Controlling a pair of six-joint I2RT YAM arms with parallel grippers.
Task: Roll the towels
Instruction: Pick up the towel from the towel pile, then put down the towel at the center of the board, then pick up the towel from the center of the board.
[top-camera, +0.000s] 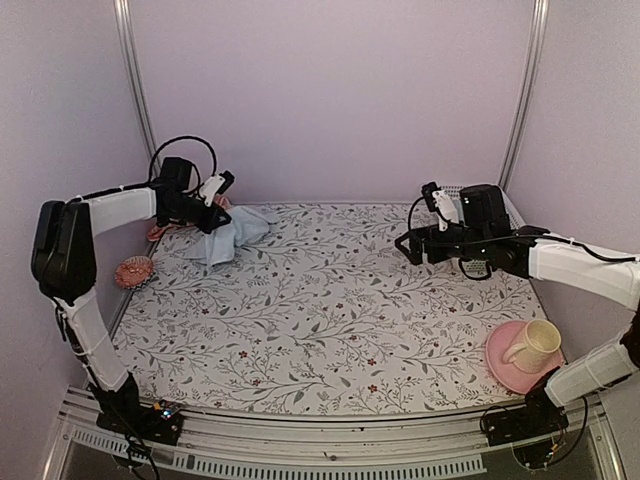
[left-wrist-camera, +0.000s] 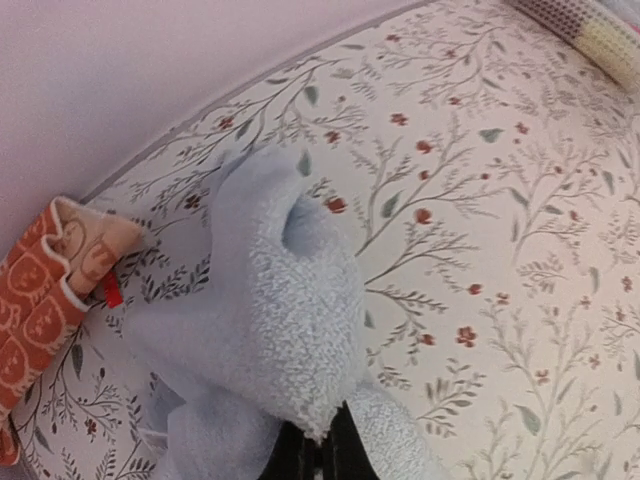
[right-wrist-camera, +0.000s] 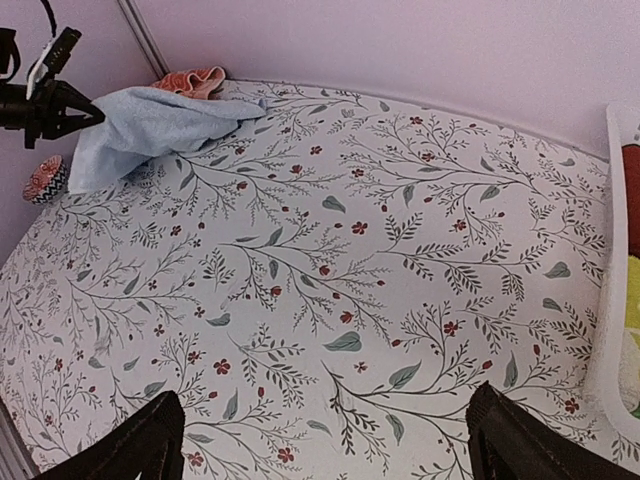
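Observation:
The light blue towel (top-camera: 238, 236) lies bunched at the back left of the flowered table. My left gripper (top-camera: 212, 216) is shut on one of its edges, lifting a fold. In the left wrist view the blue towel (left-wrist-camera: 270, 300) hangs from the tips of my closed left gripper (left-wrist-camera: 320, 450), whose fingers show in front of it. The orange-red towel (left-wrist-camera: 40, 300) with white face prints lies crumpled against the back wall just left of it, mostly hidden behind the arm from above. In the right wrist view the blue towel (right-wrist-camera: 150, 125) and the orange-red towel (right-wrist-camera: 190, 80) are far off. My right gripper (right-wrist-camera: 325, 440) hovers open over bare cloth.
A pink plate (top-camera: 500, 368) carrying a cream mug (top-camera: 535, 343) sits at the front right. A small red patterned cup (top-camera: 133, 270) stands by the left edge. A white basket (right-wrist-camera: 612, 300) stands at the back right near my right arm.

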